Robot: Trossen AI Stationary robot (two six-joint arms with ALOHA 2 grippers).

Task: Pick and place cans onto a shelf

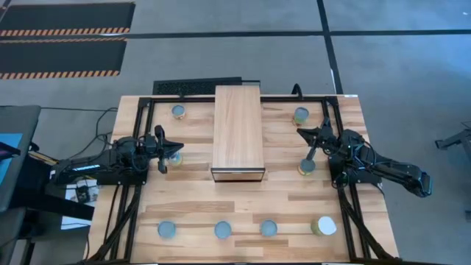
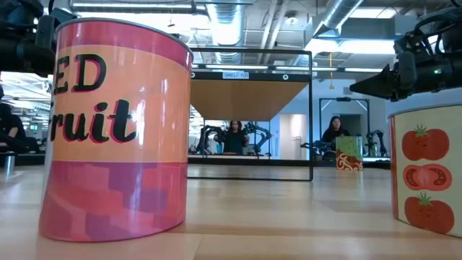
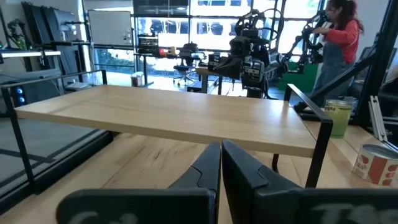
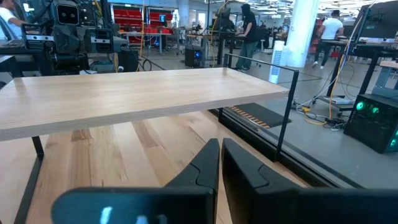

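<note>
High view: we see shelf (image 1: 238,129) at centre bare, eight cans (image 1: 223,230) on table; left gripper (image 1: 163,153) (image 1: 316,143) closed, right slightly open, both empty.

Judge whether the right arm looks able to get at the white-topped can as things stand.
Probably yes. The white-topped can stands on the right arm's side of the table, at the near edge, with nothing between it and the right gripper, whose fingers are slightly open.

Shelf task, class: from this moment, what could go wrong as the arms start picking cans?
1. Both end effectors, left and right, look shut or nearly shut above cans; descending like this could topple them.
2. The shelf stands between the arms; a lifted can might strike its edge.
</note>
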